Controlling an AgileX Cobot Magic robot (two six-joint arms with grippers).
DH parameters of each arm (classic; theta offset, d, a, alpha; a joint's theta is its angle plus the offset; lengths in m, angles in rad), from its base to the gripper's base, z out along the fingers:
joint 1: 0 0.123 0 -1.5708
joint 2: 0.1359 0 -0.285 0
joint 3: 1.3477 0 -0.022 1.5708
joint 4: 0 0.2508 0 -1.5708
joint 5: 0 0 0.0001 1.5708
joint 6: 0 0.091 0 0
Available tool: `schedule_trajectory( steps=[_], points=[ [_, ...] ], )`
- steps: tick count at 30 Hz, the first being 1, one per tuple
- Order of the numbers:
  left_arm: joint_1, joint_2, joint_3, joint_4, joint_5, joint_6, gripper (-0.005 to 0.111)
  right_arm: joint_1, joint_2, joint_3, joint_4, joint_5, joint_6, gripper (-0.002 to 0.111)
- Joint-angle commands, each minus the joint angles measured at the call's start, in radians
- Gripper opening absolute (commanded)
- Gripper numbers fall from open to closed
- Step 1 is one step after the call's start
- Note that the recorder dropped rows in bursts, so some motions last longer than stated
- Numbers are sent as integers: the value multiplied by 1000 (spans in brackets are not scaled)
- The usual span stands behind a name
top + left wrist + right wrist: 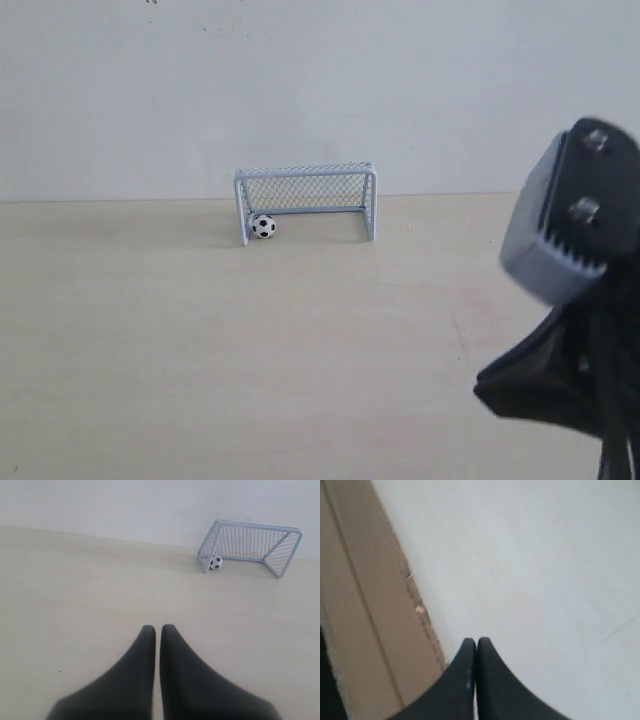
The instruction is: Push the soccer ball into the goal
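tiny white soccer ball with black pentagon patches (263, 227) rests on the pale wood-grain table (200, 340). it lies in the mouth of the miniature goal of pale blue-white tubing and fine mesh (305, 192), just beside the left post. whether it is wholly past the line, i cannot tell.

left end effector (158, 629): black fingers drawn together, only a sliver between, nothing held, well apart from the ball.

right end effector (476, 641): fingers pressed together, nothing held, ball not in its view.

judgement: push looks done or all but done. at most a nudge deeper toward the netting is left.
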Motion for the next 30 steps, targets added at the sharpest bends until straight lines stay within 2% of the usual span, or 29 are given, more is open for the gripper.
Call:
schedule_trajectory(
  steps=[1,4,7,11,16,20,26,30],
  points=[
    [0,-2,3,3,-1,2,4,-107,-63,2,32,-94,-6,0],
    [0,-2,3,3,-1,2,4,-230,-121,3,34,-119,-4,0],
    [0,-2,3,3,-1,2,4,-302,-193,65,53,-202,-4,0],
    [0,-2,3,3,-1,2,4,-416,-376,288,151,-457,-4,0],
    [0,-2,3,3,-1,2,4,-557,-541,476,335,-707,-2,0],
    [0,-2,3,3,-1,2,4,-691,-763,618,417,-778,-2,0],
    [0,-2,3,3,-1,2,4,-709,-918,665,417,-745,2,0],
    [0,-2,3,3,-1,2,4,-686,-940,665,417,-689,5,0]
  ],
)
